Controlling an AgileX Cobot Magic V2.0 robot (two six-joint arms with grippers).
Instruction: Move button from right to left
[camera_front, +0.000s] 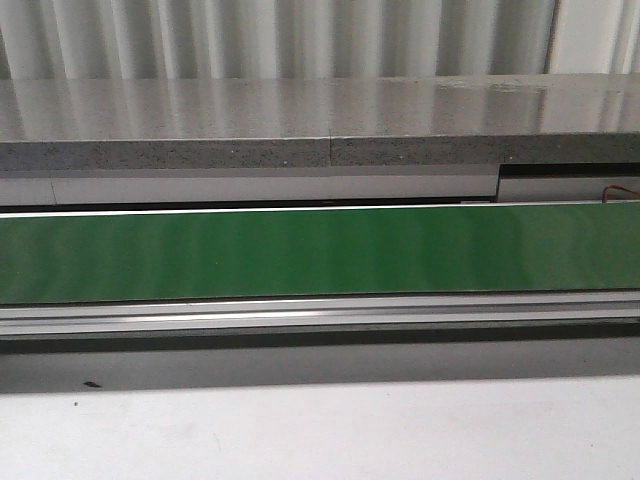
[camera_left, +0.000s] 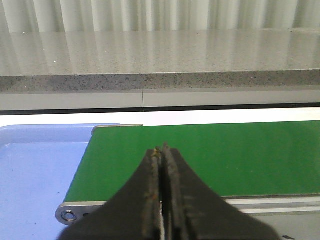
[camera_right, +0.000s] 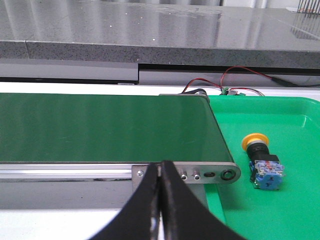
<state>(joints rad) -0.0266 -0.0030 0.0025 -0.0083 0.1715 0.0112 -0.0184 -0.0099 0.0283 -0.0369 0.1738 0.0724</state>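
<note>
The button (camera_right: 262, 159) lies on its side in the green tray (camera_right: 300, 210), just beside the conveyor belt (camera_right: 105, 132) end. I judge it light, rigid and top-heavy, its round cap slippery, so I'd grip the boxy blue body. The tray floor around it is open; the belt's roller edge is the nearest obstacle. Right gripper (camera_right: 160, 200) and left gripper (camera_left: 163, 190) both sit pressed together, holding nothing
</note>
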